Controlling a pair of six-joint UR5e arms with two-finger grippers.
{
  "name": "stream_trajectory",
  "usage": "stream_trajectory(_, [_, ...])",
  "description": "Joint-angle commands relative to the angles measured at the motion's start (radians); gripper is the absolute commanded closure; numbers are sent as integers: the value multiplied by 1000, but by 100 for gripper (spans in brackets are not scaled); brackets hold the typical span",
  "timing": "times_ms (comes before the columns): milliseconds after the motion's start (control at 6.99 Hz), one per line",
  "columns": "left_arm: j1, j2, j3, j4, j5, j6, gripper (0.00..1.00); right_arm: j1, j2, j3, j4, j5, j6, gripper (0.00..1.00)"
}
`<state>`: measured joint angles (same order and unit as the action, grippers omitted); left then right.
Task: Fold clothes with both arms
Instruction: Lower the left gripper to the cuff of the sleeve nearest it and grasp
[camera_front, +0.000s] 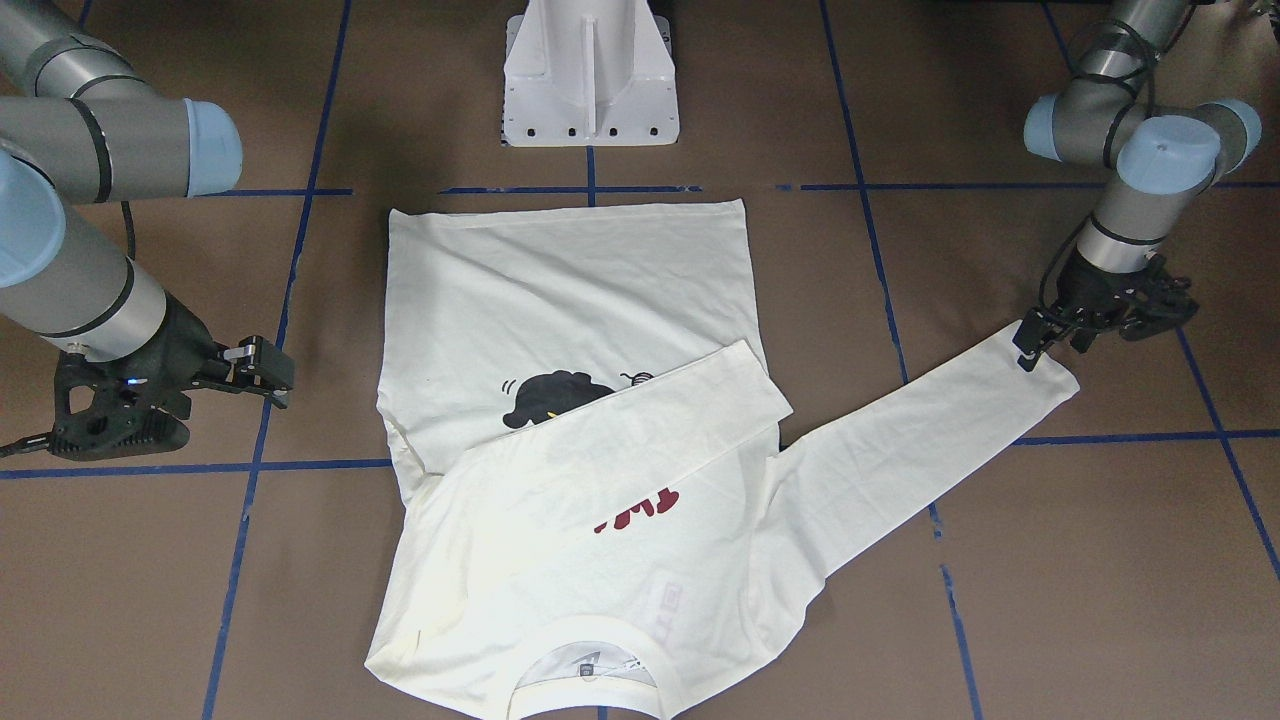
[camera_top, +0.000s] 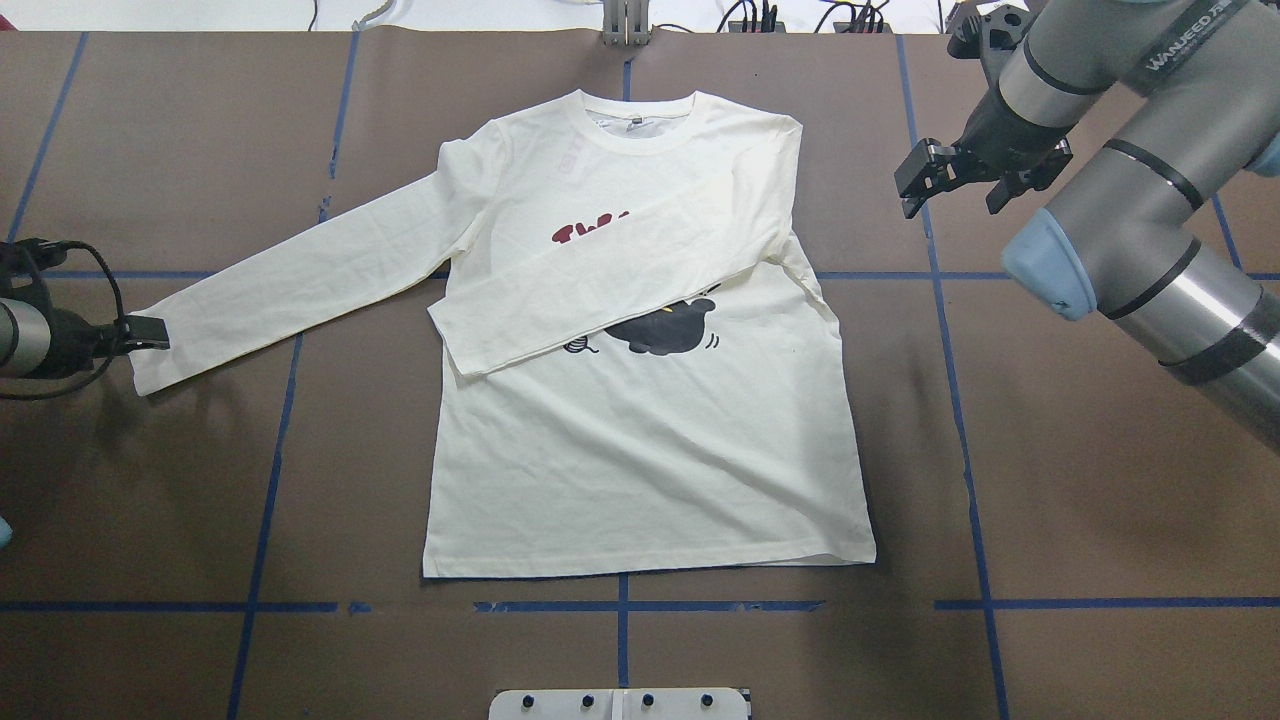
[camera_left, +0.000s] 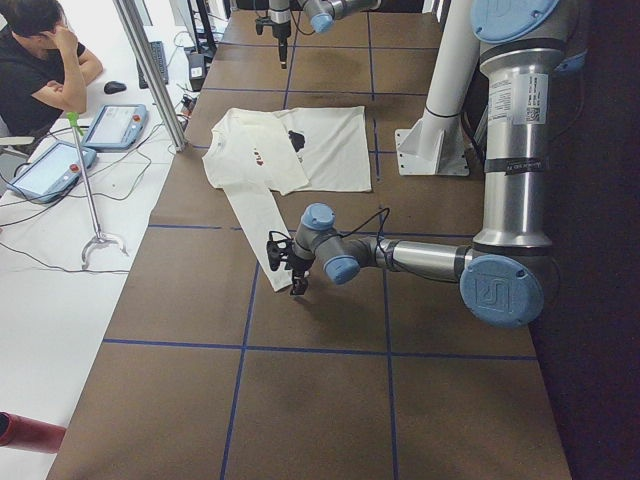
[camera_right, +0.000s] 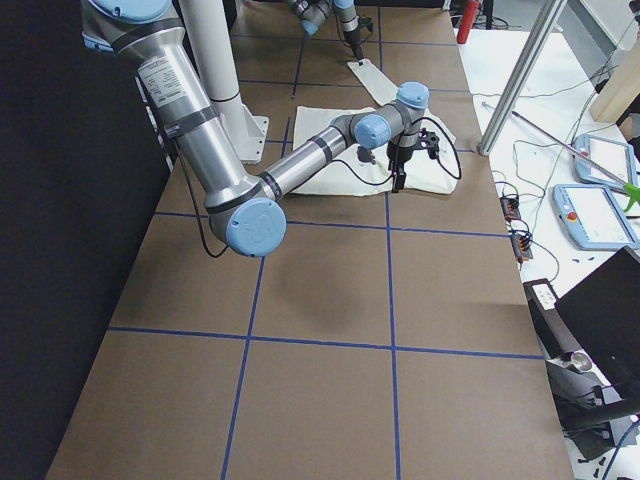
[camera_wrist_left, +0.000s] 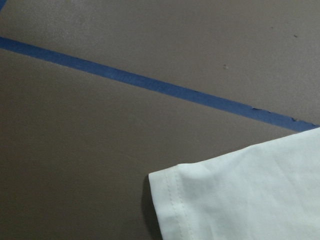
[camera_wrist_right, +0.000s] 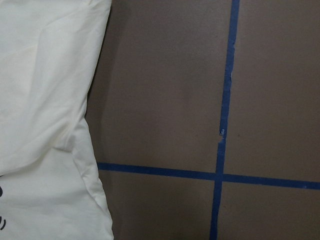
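The cream long-sleeved T-shirt (camera_top: 640, 440) lies flat, print up, collar toward the far side. One sleeve (camera_top: 610, 285) is folded across the chest, over part of the red lettering and the black cat print (camera_top: 665, 330). The other sleeve (camera_top: 300, 275) lies stretched out toward my left side. My left gripper (camera_front: 1052, 348) is low at this sleeve's cuff (camera_wrist_left: 235, 195); its jaws look open and the cuff lies flat on the table. My right gripper (camera_top: 955, 185) is open and empty, beside the shirt's folded-sleeve shoulder and apart from it.
The brown table (camera_top: 1050, 480) carries a grid of blue tape lines (camera_top: 960, 400). The white pedestal base (camera_front: 590, 75) stands at the robot's side of the shirt hem. In the exterior left view a person (camera_left: 40, 50) sits past the table with tablets (camera_left: 115, 125).
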<state>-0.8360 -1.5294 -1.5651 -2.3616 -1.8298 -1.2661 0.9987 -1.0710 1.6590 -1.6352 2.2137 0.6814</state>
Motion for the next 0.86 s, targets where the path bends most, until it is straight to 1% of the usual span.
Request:
stream_trajectory(0, [0,0,0,-1,1,-4,51,0,-1,7,0,11,1,0])
stream_trajectory(429, [0,0,-4,-2,0,-6,79,0,-4,13,0,11,1,0])
stream_trajectory(573, [0,0,-6,-2,-2,-6,93,0,-4,13,0,11,1,0])
stream_trajectory(716, [0,-2,-12,-2,-2,-6,100,0,-4,12,0,11,0,0])
